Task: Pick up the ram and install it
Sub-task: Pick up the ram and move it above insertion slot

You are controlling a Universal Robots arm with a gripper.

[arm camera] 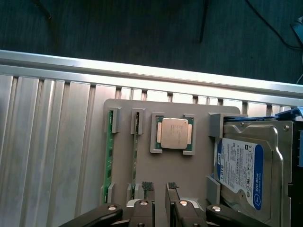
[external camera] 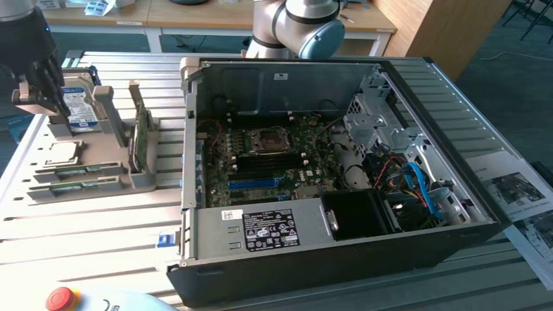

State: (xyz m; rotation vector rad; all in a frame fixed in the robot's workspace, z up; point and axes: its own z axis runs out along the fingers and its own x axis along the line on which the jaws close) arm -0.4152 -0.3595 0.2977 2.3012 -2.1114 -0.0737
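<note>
Taking the open computer case (external camera: 346, 259) as the dial's centre in the exterior view, a red stop button (external camera: 62, 298) sits nearest at 8 o'clock. Farther off, at 9 o'clock, the grey parts tray (external camera: 142, 181) carries the ram (external camera: 76, 170): two thin green sticks set on edge in the slots on its near side, neither one lifted. Past them lie the processor chip (external camera: 62, 152) and the hard drive (external camera: 82, 107), with the gripper (external camera: 41, 107) at 10 o'clock, above the drive end of the tray. In the wrist view the gripper (arm camera: 159, 185) has its jaws parted and empty, and the ram (arm camera: 109, 156) stands two slots aside from them. I judge this to be the approach to the pickup. A grasp would call for shifting over one stick, lining the jaws across its thin edge, then descending.
</note>
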